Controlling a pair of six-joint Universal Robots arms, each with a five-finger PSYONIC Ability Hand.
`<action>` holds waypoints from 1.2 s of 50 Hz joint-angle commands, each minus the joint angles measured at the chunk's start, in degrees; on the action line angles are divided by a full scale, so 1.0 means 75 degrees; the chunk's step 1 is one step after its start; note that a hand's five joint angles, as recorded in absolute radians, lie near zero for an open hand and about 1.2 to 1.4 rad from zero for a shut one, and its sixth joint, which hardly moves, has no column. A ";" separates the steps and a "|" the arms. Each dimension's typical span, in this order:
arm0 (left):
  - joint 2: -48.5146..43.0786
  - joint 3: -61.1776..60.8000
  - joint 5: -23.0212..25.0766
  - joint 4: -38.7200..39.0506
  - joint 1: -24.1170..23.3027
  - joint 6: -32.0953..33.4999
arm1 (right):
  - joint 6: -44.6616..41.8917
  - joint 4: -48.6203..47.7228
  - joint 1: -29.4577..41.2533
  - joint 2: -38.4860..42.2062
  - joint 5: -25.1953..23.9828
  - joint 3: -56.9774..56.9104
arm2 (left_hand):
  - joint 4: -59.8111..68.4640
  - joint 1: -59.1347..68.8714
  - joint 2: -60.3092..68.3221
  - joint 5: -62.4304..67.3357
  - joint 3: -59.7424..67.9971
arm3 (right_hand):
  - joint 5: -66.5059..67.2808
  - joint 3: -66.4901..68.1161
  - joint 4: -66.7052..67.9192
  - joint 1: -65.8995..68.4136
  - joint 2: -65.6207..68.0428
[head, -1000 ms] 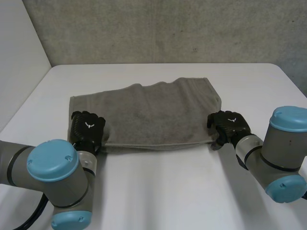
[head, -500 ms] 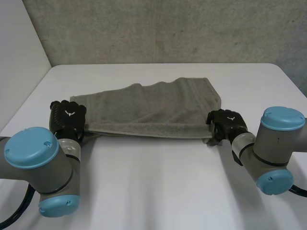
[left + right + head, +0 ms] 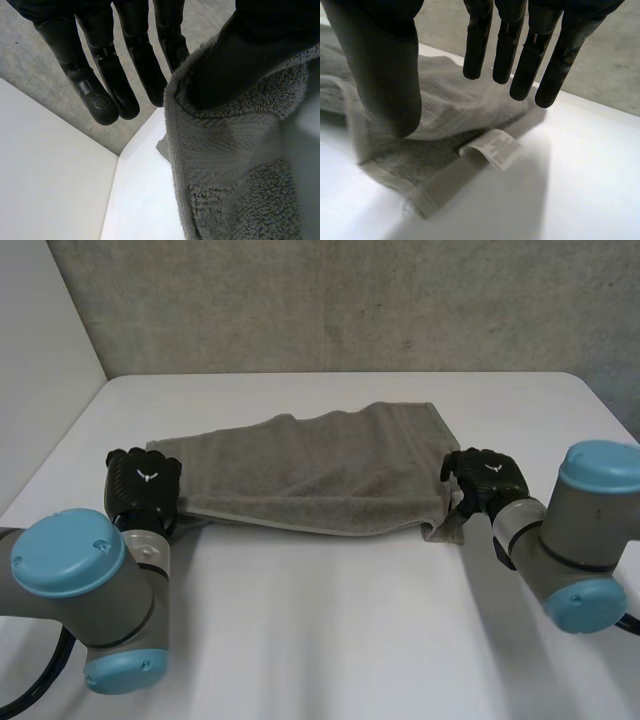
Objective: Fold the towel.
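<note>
Towel (image 3: 320, 475) doubled once mid-frame, second fold pending; left hand (image 3: 143, 485) gripping the towel's edge, right hand (image 3: 487, 478) fingers straight, apparently gripping nothing.

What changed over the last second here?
The left hand swung outward and away from the robot, to the towel's left corner, dragging the near edge with it. The right hand shifted slightly away, open over the right corner. The towel's far edge stayed put.

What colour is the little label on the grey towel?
The small fabric label is white; clearest in right wrist view.
</note>
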 commanded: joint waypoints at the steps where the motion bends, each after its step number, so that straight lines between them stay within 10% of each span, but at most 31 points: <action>1: 0.0005 0.0015 0.0000 -0.0004 0.0089 0.0000 | -0.1217 0.1053 -0.0274 -0.0301 -0.0837 0.0019 | -0.1352 -0.1247 -0.1346 -0.2597 -0.1308 | 0.0094 -0.0195 -0.0171 -0.0096 -0.0275; 60: -0.0030 -0.0067 0.0058 0.0535 0.0605 0.0082 | -0.2099 0.0492 -0.0345 0.1011 -0.0885 -0.0660 | -0.1352 -0.1247 -0.1346 -0.2597 -0.1308 | 0.1687 0.1398 0.1422 0.1498 0.1318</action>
